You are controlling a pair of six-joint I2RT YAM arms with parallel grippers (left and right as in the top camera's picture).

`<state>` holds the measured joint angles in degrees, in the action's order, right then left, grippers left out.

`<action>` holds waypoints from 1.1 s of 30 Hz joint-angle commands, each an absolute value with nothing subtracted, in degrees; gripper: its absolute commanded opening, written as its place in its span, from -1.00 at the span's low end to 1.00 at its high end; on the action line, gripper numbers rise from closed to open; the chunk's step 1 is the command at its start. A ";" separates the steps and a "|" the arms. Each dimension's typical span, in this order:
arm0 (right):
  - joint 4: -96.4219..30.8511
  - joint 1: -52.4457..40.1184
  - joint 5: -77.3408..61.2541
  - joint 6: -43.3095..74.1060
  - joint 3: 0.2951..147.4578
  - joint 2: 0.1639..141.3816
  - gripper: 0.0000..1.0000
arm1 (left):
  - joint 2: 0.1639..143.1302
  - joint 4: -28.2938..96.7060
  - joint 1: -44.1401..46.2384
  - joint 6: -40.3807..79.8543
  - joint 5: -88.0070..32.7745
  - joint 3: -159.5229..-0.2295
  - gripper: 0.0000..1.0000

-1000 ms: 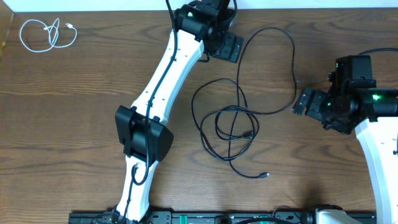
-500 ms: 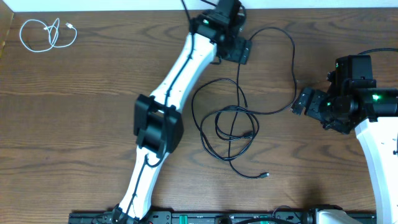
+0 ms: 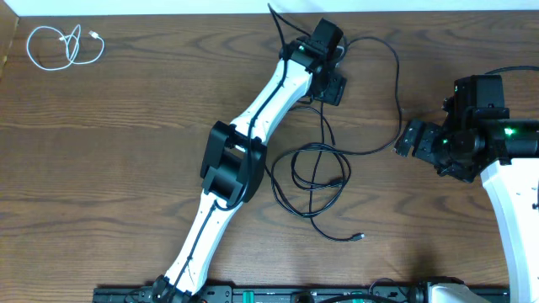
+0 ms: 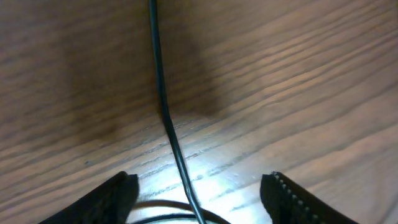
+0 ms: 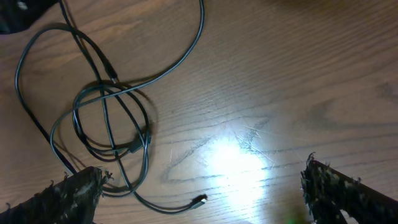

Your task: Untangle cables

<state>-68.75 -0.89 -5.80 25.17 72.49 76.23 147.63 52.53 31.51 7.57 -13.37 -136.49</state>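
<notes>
The table (image 3: 126, 126) is dark wood with clear grain, satin enough to show bright glare. The black cable (image 4: 157, 62) has a smooth, faintly glossy sheath; the white cable (image 3: 71, 44) at far left looks like smooth plastic. The left arm (image 3: 269, 97) has glossy white plastic shells and matt black joints

- No readable text, label, brand, number or sign is seen in any view.
- Nothing legible is found on the arms, cables or table.
</notes>
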 commanded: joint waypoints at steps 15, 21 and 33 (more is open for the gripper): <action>-68.84 -0.84 -6.20 24.58 72.75 76.03 0.98 | 150.63 52.07 31.46 7.86 -12.56 -133.88 -0.21; -68.82 -0.84 -6.17 24.56 72.29 76.03 0.99 | 150.69 51.48 31.97 9.41 -9.45 -131.41 -0.21; -68.40 -0.84 -6.15 24.56 72.29 76.03 0.99 | 148.92 51.79 31.97 12.64 -10.09 -132.00 -0.85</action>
